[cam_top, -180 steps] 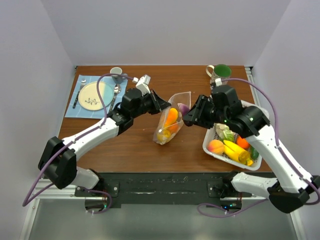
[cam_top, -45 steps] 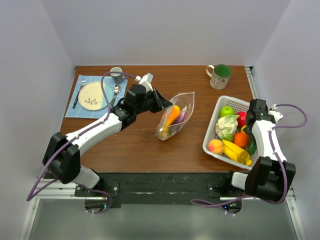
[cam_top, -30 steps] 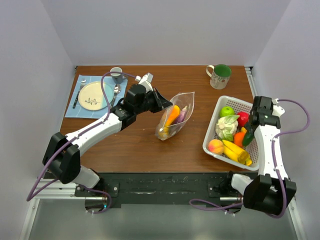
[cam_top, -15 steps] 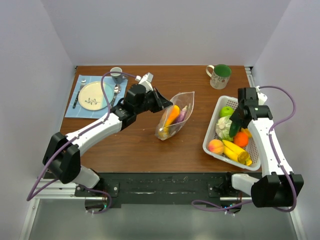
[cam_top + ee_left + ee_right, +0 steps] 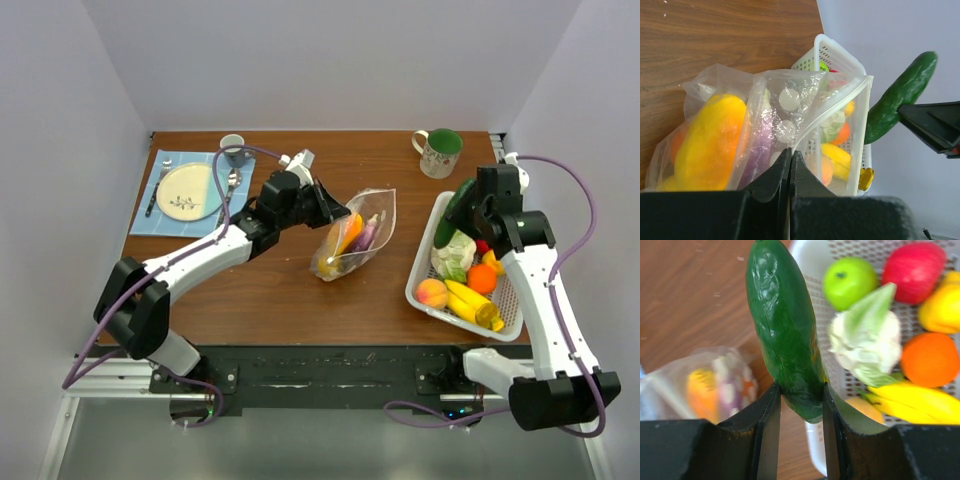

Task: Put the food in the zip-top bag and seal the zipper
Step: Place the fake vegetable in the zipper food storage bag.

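Note:
The clear zip-top bag (image 5: 352, 240) stands open mid-table with an orange piece (image 5: 707, 140), a purple piece (image 5: 366, 232) and yellow food inside. My left gripper (image 5: 338, 212) is shut on the bag's mouth edge (image 5: 790, 148) by the zipper strip and holds it up. My right gripper (image 5: 470, 205) is shut on a dark green cucumber (image 5: 785, 330), lifted above the left rim of the white basket (image 5: 424, 283). The cucumber also shows in the top view (image 5: 455, 211) and in the left wrist view (image 5: 900, 95). More food lies in the basket: green apple (image 5: 849, 282), red apple (image 5: 915, 265), cabbage (image 5: 867, 335), orange (image 5: 930, 359), banana (image 5: 912, 402).
A green mug (image 5: 440, 152) stands at the back right. A blue placemat (image 5: 160, 210) with a plate (image 5: 186, 191), cutlery and a small cup (image 5: 233, 146) lies at the back left. Walls close in on both sides.
My right gripper picked the green cucumber out of the basket and raised it toward the basket's left rim. The left gripper shifted slightly right, pulling the bag mouth wider.

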